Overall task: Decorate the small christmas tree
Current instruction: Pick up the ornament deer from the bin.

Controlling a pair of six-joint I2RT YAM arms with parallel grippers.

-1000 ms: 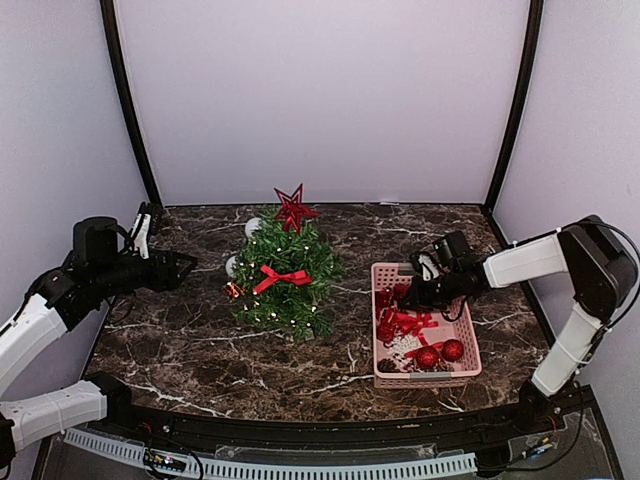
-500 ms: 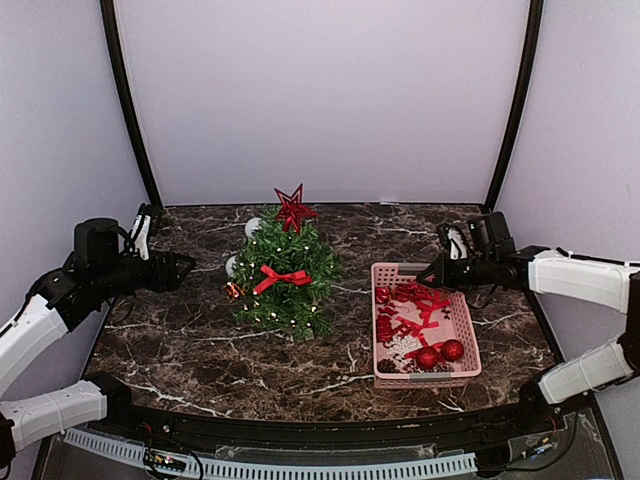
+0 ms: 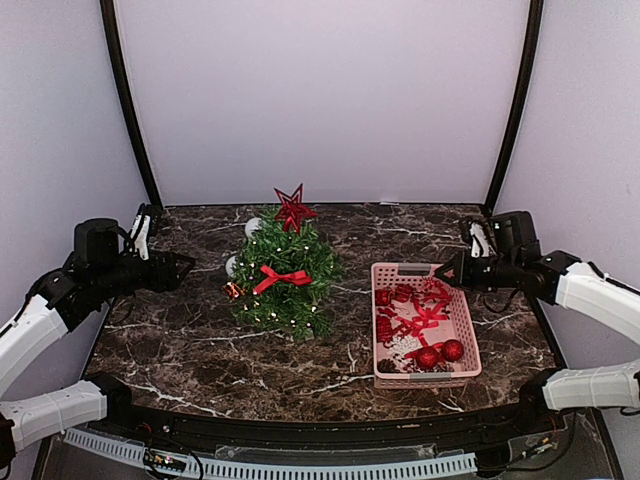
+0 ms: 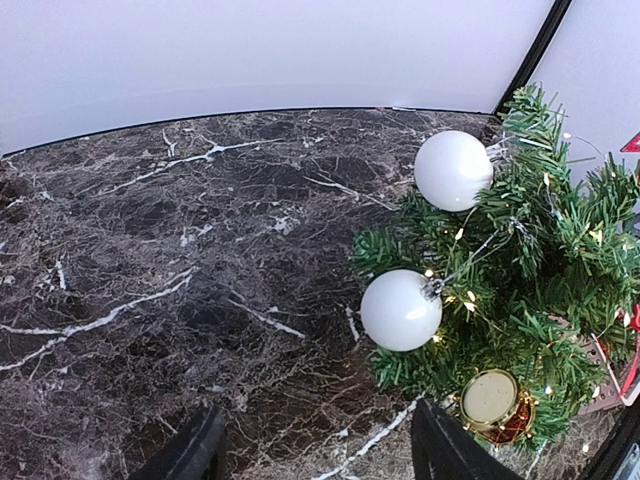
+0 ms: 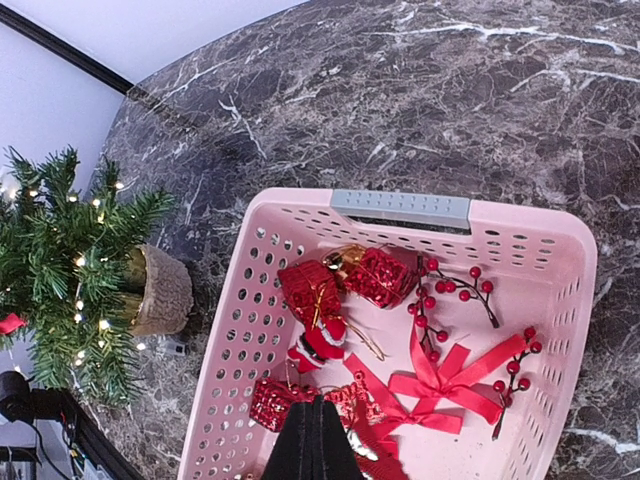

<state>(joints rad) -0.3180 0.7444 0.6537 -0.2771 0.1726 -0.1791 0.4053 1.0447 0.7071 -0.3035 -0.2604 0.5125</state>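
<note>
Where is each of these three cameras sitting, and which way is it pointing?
Top external: above and behind the arm bases, looking down at the table; left arm and right arm show.
Left wrist: on the left arm, facing the small christmas tree; open left gripper at bottom.
Right wrist: on the right arm, looking down into the pink basket; shut right gripper at bottom.
Both wrist views share the tree.

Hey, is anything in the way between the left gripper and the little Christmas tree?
Nothing visible. The left gripper, jaws open, faces the small christmas tree across bare marble table. Nearest it are the lower white bauble and upper white bauble, hanging on the tree's near side.
</note>
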